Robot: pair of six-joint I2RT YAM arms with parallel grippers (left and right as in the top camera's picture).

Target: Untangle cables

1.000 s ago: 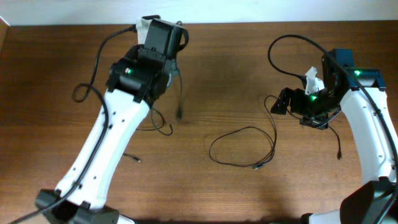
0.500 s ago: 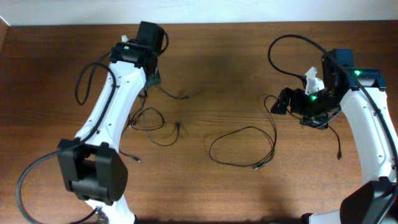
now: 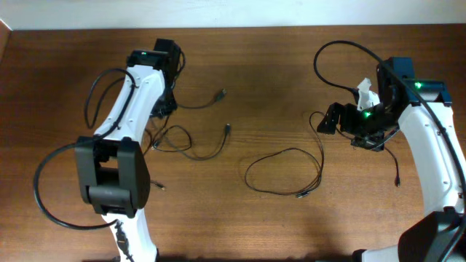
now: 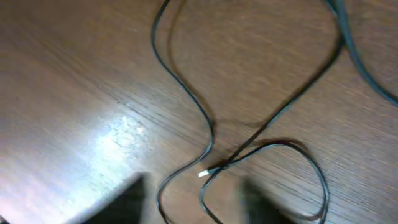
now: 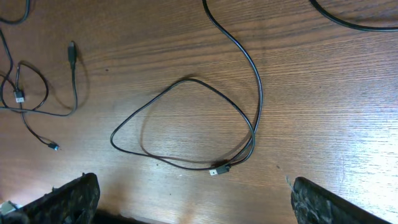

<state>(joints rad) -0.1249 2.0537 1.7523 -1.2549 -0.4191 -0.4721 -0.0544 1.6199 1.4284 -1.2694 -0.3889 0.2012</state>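
Thin black cables lie on the brown table. One cable (image 3: 200, 104) runs from under my left gripper (image 3: 166, 108) to a plug at its right end. A second cable (image 3: 191, 149) loops just below it and ends in a plug. The left wrist view is blurred: a silver-tipped plug (image 4: 204, 173) and crossing cords lie on the wood, and my left gripper (image 4: 193, 205) hovers over them with its jaws apart, gripping nothing. A separate looped cable (image 3: 284, 171) (image 5: 186, 121) lies mid-table. My right gripper (image 3: 329, 118) (image 5: 199, 205) stands wide open above it, holding nothing.
Thick black arm cables (image 3: 95, 102) (image 3: 342, 47) arc beside the left arm and above the right arm. A small loose plug (image 3: 160, 187) lies near the left arm's base. Another thin cord (image 3: 397, 171) hangs by the right arm. The table's far edge (image 3: 291, 28) meets a white wall.
My left arm came down and toward the near side and its jaws opened, letting the cable go. That cable's plug ends now lie spread out to the right. The right arm has not moved.
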